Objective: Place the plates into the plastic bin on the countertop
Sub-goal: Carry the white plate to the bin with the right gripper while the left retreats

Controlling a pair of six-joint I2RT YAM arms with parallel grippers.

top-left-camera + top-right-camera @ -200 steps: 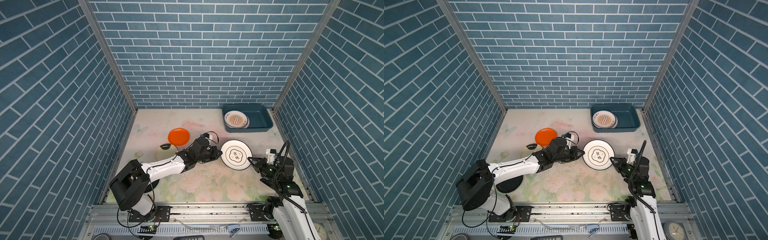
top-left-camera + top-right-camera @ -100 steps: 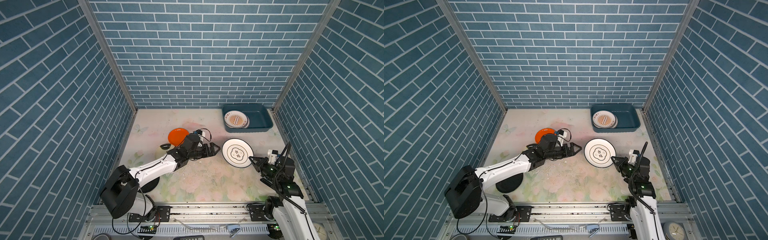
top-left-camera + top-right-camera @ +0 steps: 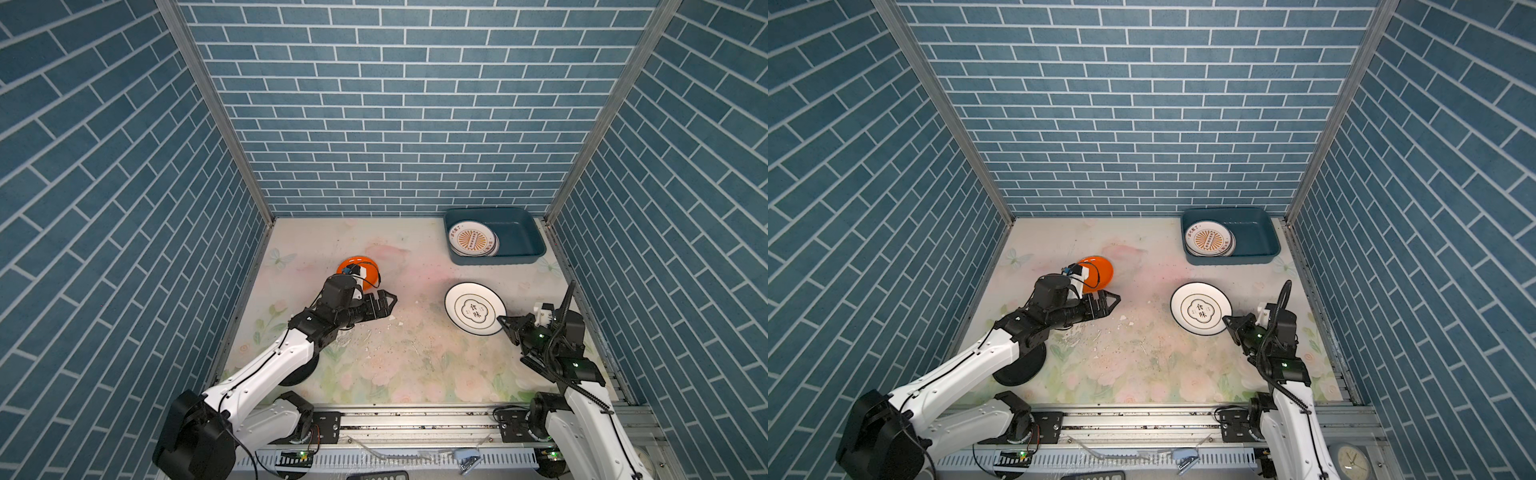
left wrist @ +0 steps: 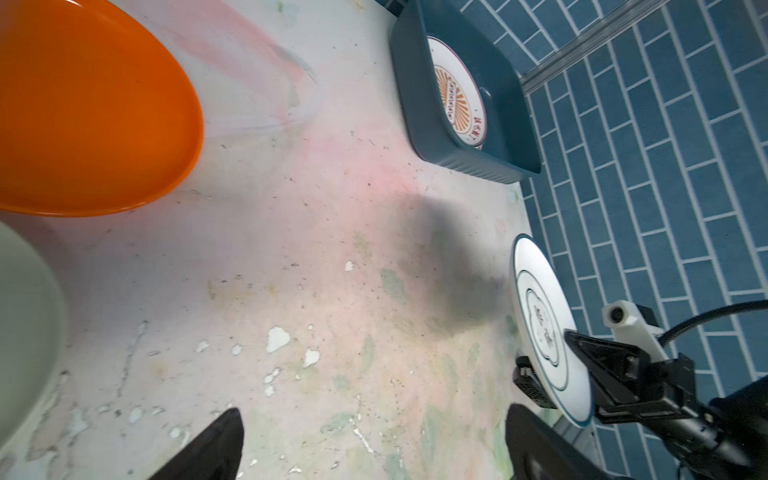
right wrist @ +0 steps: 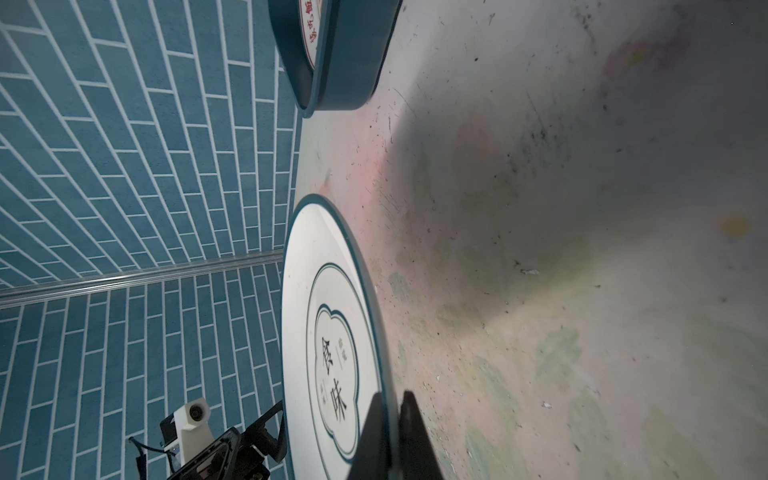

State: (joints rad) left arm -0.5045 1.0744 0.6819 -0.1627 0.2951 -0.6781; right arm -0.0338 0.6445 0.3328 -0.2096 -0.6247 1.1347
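Note:
A white plate with a teal rim and black lettering point(image 3: 475, 308) point(image 3: 1201, 308) point(image 5: 316, 291) hangs just over the countertop point(image 3: 415, 353) and casts a shadow on it. My right gripper point(image 3: 502, 321) point(image 3: 1226, 321) point(image 5: 390, 395) is shut on its near right rim. My left gripper point(image 3: 390, 300) point(image 3: 1115, 300) point(image 4: 374, 415) stands open and empty, well left of that plate. Behind its wrist lies an orange plate point(image 3: 372, 270) point(image 3: 1100, 272) point(image 4: 83, 116). The plastic bin point(image 3: 494, 259) point(image 3: 1231, 259) point(image 4: 419, 124) at the back right holds a stack topped by a sunburst plate point(image 3: 473, 242) point(image 3: 1209, 241).
A black plate point(image 3: 1017, 370) lies under my left forearm. A pale plate's edge point(image 4: 25, 316) shows in the left wrist view. White paint flakes point(image 4: 277, 338) dot the scuffed middle. Blue brick walls close three sides. A metal rail point(image 3: 415, 419) runs along the front.
My left gripper has opened, let go of the lettered plate's left rim and drawn back to the left. The plate stays in my right gripper, shifted slightly right.

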